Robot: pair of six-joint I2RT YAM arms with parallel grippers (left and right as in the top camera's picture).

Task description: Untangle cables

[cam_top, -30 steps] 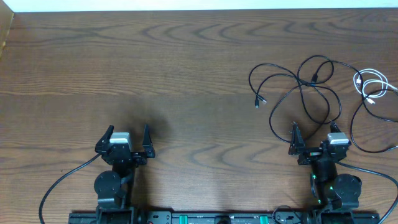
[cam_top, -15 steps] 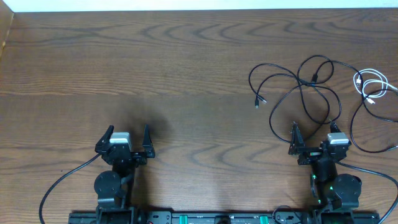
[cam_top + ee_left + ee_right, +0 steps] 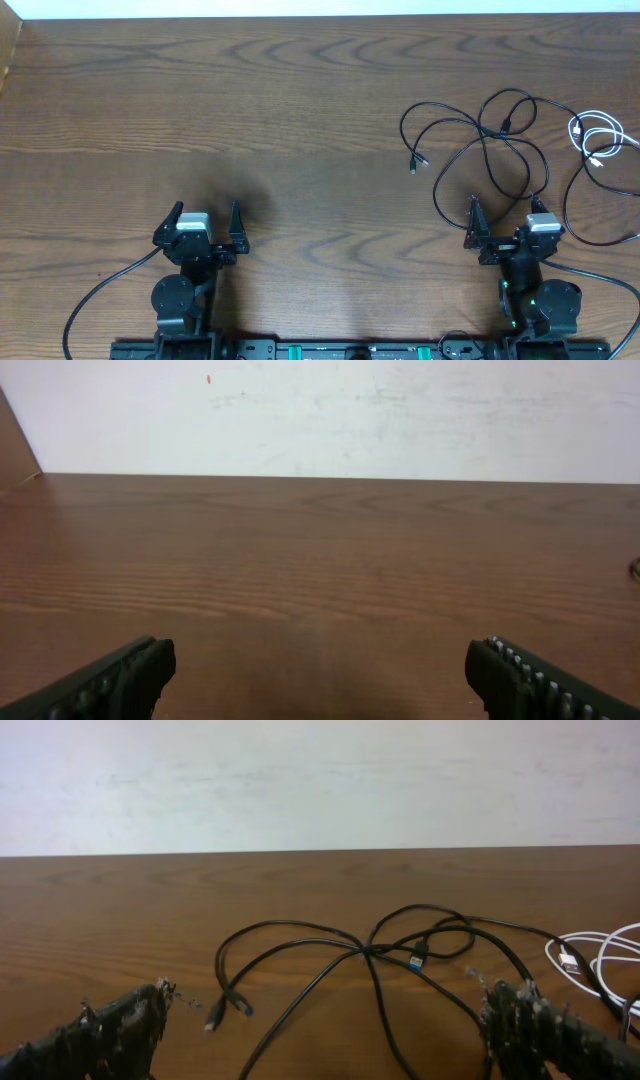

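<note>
— Where are the cables?
— Your black cables (image 3: 483, 137) lie looped over each other on the right half of the table (image 3: 300, 120), just ahead of the right gripper (image 3: 505, 210). The white cable (image 3: 596, 157) is coiled at the far right. It touches a black cable that runs across it.
— And the hands?
— Both stand wide apart and hold nothing. Your left gripper (image 3: 207, 208) sits well apart from the cables.
</note>
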